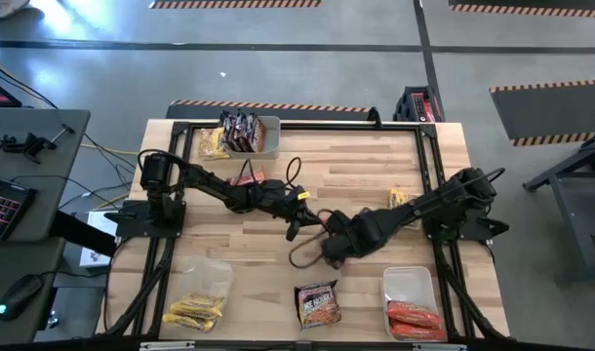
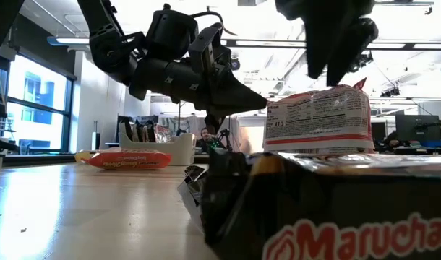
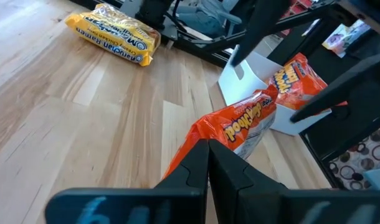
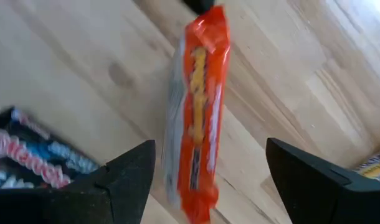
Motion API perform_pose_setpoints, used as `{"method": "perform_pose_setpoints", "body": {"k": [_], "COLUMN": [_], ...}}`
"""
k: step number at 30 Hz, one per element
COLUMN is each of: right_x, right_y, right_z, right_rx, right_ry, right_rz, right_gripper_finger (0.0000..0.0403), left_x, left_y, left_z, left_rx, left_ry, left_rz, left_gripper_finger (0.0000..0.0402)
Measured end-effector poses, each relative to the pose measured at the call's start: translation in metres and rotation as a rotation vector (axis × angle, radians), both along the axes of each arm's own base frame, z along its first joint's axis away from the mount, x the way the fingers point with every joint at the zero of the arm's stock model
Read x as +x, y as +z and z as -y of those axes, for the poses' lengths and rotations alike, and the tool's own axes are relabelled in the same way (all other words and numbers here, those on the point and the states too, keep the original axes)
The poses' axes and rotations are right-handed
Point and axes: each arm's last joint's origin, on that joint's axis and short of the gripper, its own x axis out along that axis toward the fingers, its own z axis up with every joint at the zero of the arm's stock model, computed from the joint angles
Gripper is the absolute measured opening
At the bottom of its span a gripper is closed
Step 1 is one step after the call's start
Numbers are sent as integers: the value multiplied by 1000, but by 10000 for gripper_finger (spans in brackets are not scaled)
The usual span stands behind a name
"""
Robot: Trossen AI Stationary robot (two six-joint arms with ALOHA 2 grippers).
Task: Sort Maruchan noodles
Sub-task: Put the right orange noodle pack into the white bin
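An orange Maruchan noodle packet (image 3: 243, 124) stands on its long edge at mid-table, label side toward the near edge in the low view (image 2: 318, 119). My left gripper (image 3: 209, 168) (image 1: 302, 219) reaches in from the table's left and is shut on the packet's end. My right gripper (image 4: 210, 146) (image 1: 335, 252) hangs open right above the packet (image 4: 199, 106), one finger on each side, touching nothing that I can see. A dark packet (image 1: 317, 304) lies flat near the near edge. My left gripper pinches the orange packet's end seam (image 3: 199, 146) between its two shut fingers, coming about level from the table's left, along the packet's length. The packet stands upright on edge, stretching away from the fingers. Whether its lower edge rests on the table, I cannot tell.
A far bin (image 1: 268, 127) holds dark packets, with a yellow packet (image 1: 212, 146) beside it. A near-left bin (image 1: 215, 268) holds yellow packets and a near-right bin (image 1: 410, 278) holds orange ones. Loose on the table lie an orange packet (image 1: 249, 177) and a yellow one (image 1: 400, 197).
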Motion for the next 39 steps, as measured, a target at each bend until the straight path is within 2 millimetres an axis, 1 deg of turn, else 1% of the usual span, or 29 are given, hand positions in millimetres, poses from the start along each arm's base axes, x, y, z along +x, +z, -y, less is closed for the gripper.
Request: {"method": "perform_pose_setpoints", "body": {"k": [2, 5, 10, 14, 19, 21, 26, 33, 36, 39], "right_x": [5, 11, 18, 15, 7, 8, 13, 15, 15, 15], "right_y": [-5, -14, -25, -32, -48, -50, -50, -50, -50, -49], "right_z": [8, 18, 26, 29, 31, 31, 29, 28, 29, 29], "right_rx": [35, 74, 149, 152, 169, 173, 187, 217, 216, 218], "right_ry": [-24, -10, 9, -9, -43, -45, -18, 8, 24, 42], "right_rz": [12, 19, 54, 29, -25, -13, 40, 49, 45, 42], "right_gripper_finger": [288, 288, 288, 288, 288, 283, 246, 165, 131, 107], "left_x": [0, 0, 0, 0, 0, 0, 0, 0, 0, -2], "left_y": [0, 0, 0, 0, 0, 0, 0, 0, 0, 3], "left_z": [1, 1, 1, 1, 1, 1, 1, 1, 1, 0], "left_rx": [2, 2, 4, 15, 16, 16, 16, 19, 40, 35], "left_ry": [-2, -3, -7, -11, -11, -11, -11, -7, -18, -40], "left_rz": [1, 1, 1, 4, 4, 4, 5, 4, 10, 7], "left_gripper_finger": [0, 0, 0, 0, 0, 0, 0, 2, 12, 35]}}
